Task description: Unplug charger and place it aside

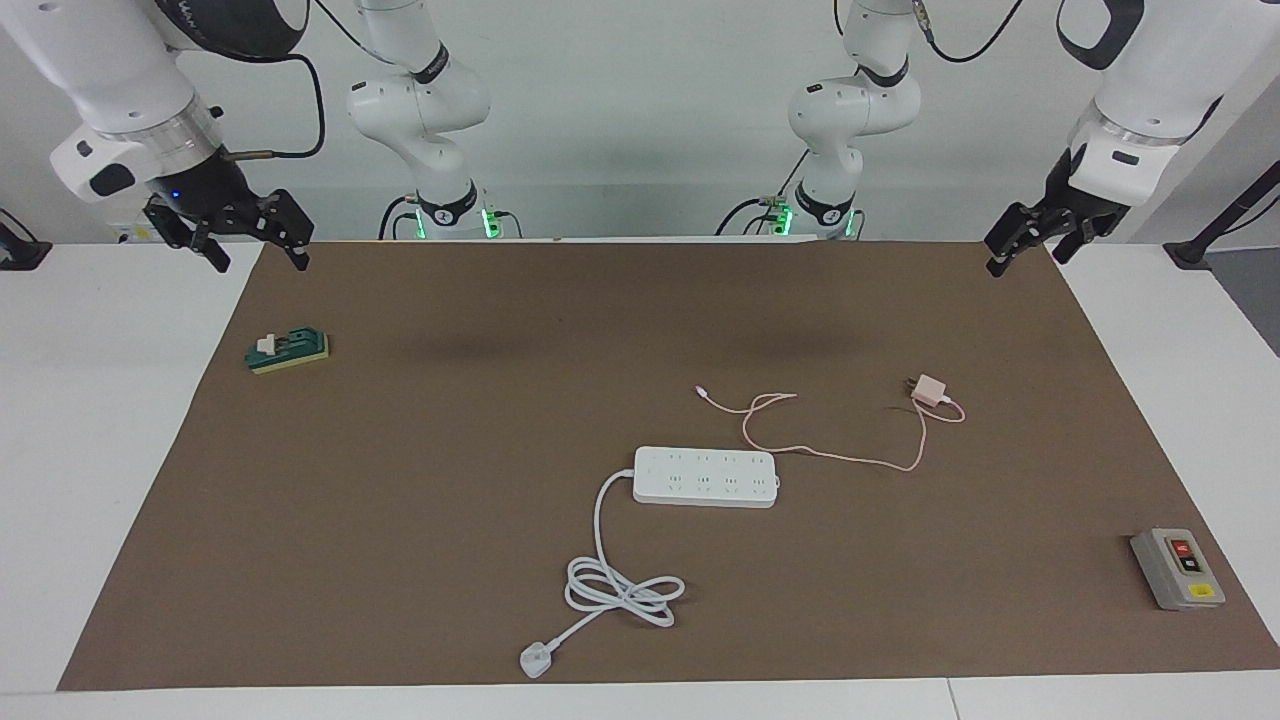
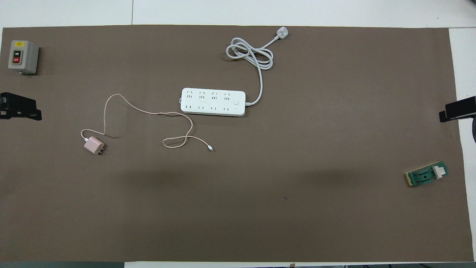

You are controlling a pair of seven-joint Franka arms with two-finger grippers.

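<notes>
The charger, a small pale-pink cube, lies on the brown mat with its prongs bare, plugged into nothing. It also shows in the overhead view. It lies apart from the white power strip, nearer to the robots and toward the left arm's end. Its thin pink cable loops across the mat next to the strip. My left gripper hangs open and empty over the mat's corner by its base, already moving. My right gripper hangs open and empty over the other corner by its base, waiting.
The strip's thick white cord coils toward the table edge farthest from the robots. A grey switch box stands at the left arm's end. A small green block lies at the right arm's end.
</notes>
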